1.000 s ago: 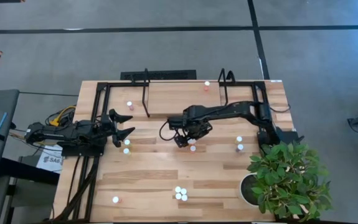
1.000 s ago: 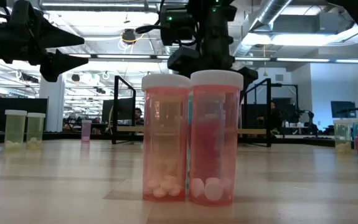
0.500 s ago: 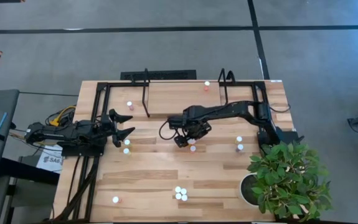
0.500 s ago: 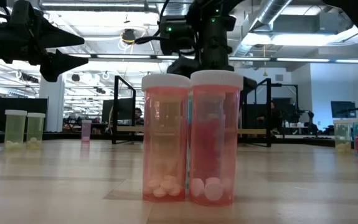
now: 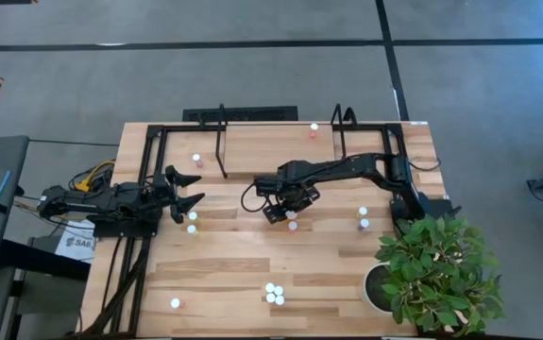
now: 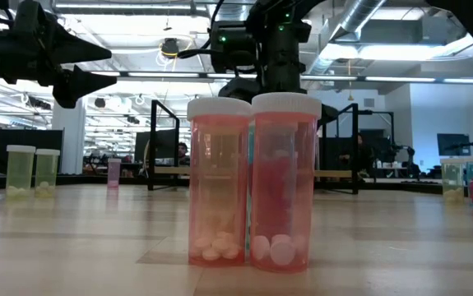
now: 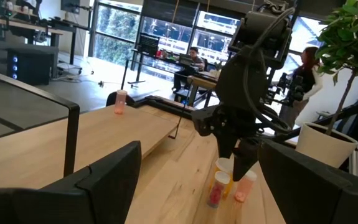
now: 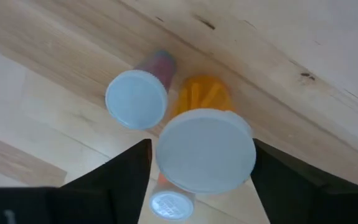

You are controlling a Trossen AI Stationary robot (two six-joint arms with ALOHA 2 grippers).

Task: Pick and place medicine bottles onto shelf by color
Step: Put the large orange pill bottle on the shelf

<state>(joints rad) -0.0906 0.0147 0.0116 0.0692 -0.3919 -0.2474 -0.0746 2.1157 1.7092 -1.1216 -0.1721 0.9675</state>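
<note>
Beside the orange bottle (image 8: 205, 149) between the right claw (image 8: 200, 171) fingers, not yet gripped, crowd two smaller bottles (image 8: 136, 98).

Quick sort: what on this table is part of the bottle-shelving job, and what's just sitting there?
Job:
- medicine bottles: orange bottle between the right end effector fingers, pink bottle beside it, pink pair in front, others scattered
- shelf at the table's far edge
- left end effector, open, waiting on the left

Lying about:
- potted plant
- plank tabletop
</note>
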